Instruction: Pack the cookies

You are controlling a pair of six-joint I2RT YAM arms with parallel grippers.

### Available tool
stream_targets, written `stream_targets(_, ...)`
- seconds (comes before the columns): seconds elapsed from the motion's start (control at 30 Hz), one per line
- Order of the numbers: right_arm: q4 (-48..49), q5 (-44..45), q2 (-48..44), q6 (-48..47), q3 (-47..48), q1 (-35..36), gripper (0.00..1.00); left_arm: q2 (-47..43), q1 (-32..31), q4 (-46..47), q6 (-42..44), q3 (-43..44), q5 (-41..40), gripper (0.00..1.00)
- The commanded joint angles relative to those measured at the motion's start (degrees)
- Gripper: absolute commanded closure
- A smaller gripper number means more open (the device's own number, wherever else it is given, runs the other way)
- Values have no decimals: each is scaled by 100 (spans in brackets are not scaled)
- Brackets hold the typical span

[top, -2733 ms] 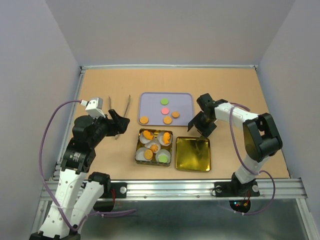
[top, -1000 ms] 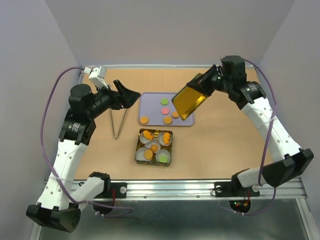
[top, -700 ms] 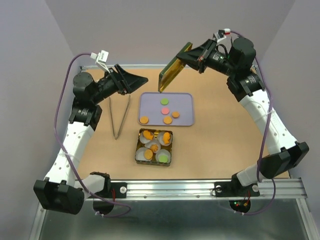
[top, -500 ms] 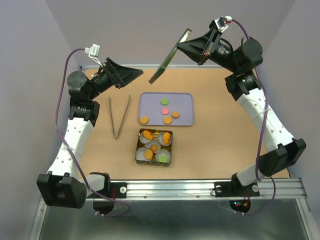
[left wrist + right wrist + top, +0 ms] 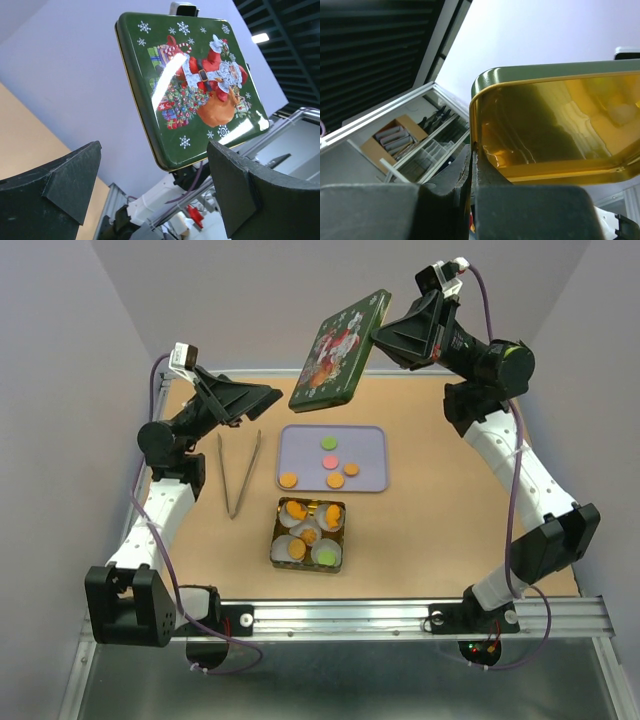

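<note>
Five cookies point(image 5: 331, 461) lie loose on the purple tray point(image 5: 370, 445); more sit in the open tin point(image 5: 274, 545) just nearer me. Tongs point(image 5: 240, 475) lie left of both. High over the tray's far edge, my right gripper point(image 5: 383, 335) pinches the Santa lid point(image 5: 338, 352) by its rim. My left gripper point(image 5: 268, 400) faces it, spread wide and holding nothing.

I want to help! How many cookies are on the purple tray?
5 on the purple tray: green cookie farthest back, pink cookie mid-tray, two orange cookies beside it, one orange cookie near-left. None hidden.
</note>
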Motion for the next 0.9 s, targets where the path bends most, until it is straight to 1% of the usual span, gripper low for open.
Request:
stream_targets(0.0, 1430, 67, 59, 768, 117, -9, 99, -83, 23, 1321, -738, -126, -107, 2)
stream_targets(0.23, 2037, 181, 130, 1067, -138, 96, 100, 5, -12, 1488, -896, -100, -133, 3)
stream_targets(0.47, 2257, 269, 244, 1076, -279, 359, 100, 137, -258, 1655, -975, -117, -265, 4)
stream_targets(0.73, 2407, 252, 350, 1067, -446, 535, 99, 549, -434, 2533, -1476, 120, -423, 8)
stream_targets(0.87, 2670, 295, 385, 1146, -700, 606, 99, 681, -469, 2823, -1678, 111, -581, 11)
